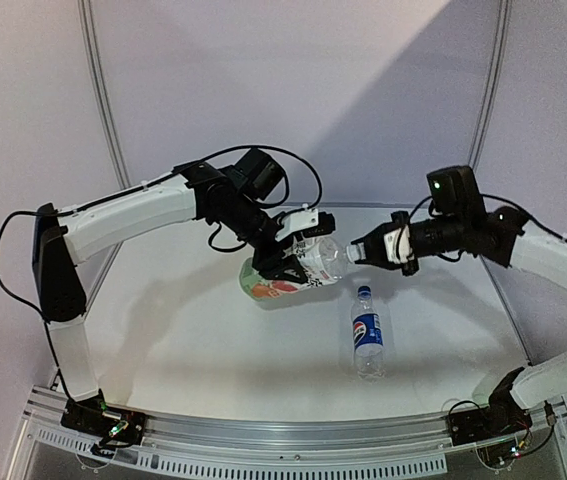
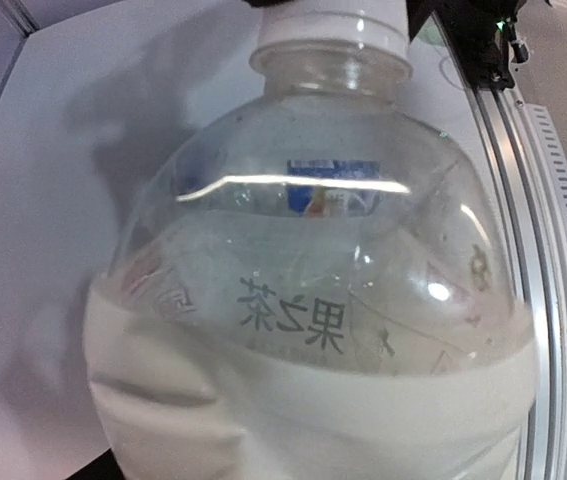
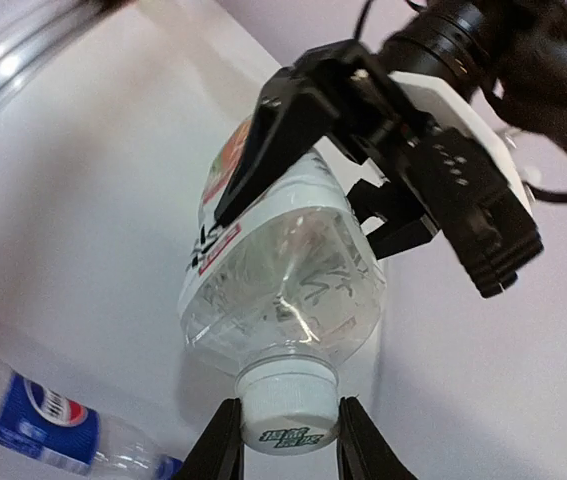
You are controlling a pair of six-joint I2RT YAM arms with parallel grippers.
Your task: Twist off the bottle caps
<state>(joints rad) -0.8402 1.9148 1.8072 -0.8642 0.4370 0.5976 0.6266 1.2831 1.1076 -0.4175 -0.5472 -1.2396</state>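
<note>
Cap (image 3: 285, 402) lettering, right wrist view only

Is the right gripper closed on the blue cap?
No, the right gripper grips the white cap of the wide bottle that the left gripper holds.

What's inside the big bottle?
Nothing shows in the clear top of the bottle; it looks empty there. The label hides the rest, so I cannot tell.
</note>
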